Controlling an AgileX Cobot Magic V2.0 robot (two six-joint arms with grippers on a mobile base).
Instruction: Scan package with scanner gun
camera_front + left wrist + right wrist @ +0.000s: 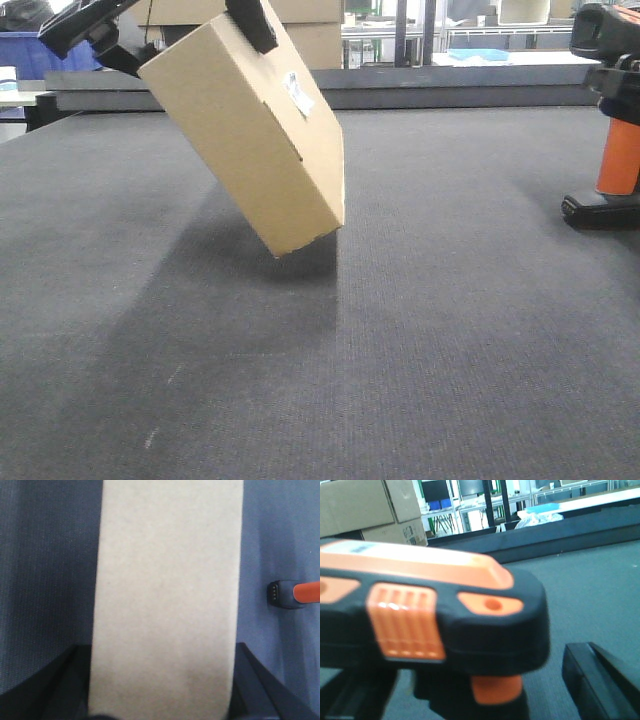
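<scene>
The tan package (245, 135) hangs tilted at the left, its low corner at or just above the dark mat; whether it touches I cannot tell. A white label (298, 93) shows on its upper right face. My left gripper (170, 28) is shut on the package's top end. In the left wrist view the package (165, 595) fills the middle, with black fingers (65, 680) at both sides. The scanner gun (618, 155) stands upright at the right edge. In the right wrist view its black and orange head (435, 615) looms close. My right gripper (470, 677) is open around its handle.
Larger cardboard boxes (310, 35) are stacked behind the table's raised dark back edge (460, 95). They also show at the top left of the right wrist view as boxes (365, 505). A blue bin (40, 55) sits far left, with shelving behind.
</scene>
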